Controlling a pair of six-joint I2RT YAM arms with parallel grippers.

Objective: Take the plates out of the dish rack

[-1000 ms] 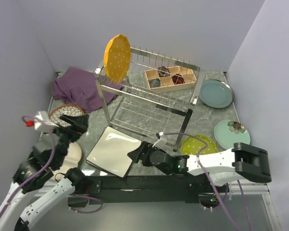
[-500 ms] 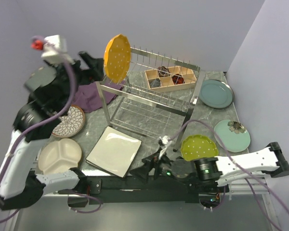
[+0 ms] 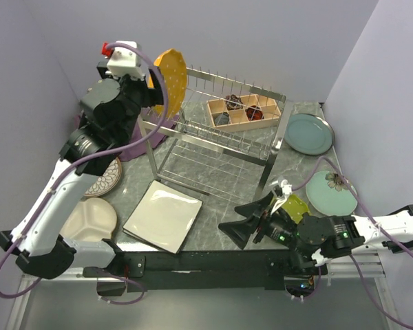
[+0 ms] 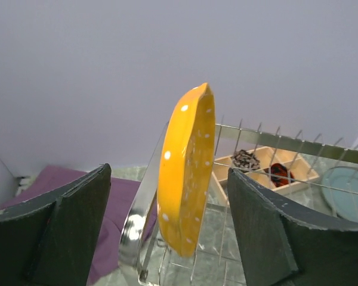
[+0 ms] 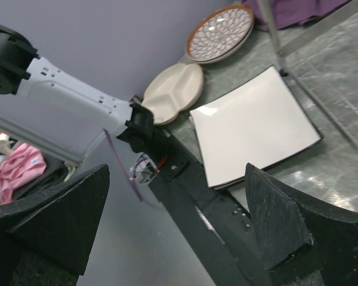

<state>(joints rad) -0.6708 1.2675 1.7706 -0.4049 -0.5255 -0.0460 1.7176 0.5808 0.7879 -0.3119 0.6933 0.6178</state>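
Observation:
An orange plate (image 3: 168, 82) stands upright at the left end of the silver dish rack (image 3: 213, 141). My left gripper (image 3: 146, 91) is open just left of it. In the left wrist view the orange plate (image 4: 188, 170) shows edge-on ahead, between the spread fingers (image 4: 77, 226), untouched. My right gripper (image 3: 244, 221) is open and empty, raised well above the table near the front edge. On the table lie a square cream plate (image 3: 162, 215), a brown-rimmed patterned plate (image 3: 104, 177), a cream divided plate (image 3: 89, 220), a teal-grey plate (image 3: 308, 133), a mint flower plate (image 3: 330, 191) and a yellow-green plate (image 3: 296, 206), partly hidden by the right arm.
A wooden compartment box (image 3: 243, 112) sits on the table behind the rack. A purple cloth (image 4: 125, 202) lies behind the rack's left end, mostly hidden by the left arm. Walls close in on the left, back and right.
My left arm has swung up from the front left to the rack's left end, jaws open at the orange plate. My right arm has drawn back toward the front right.

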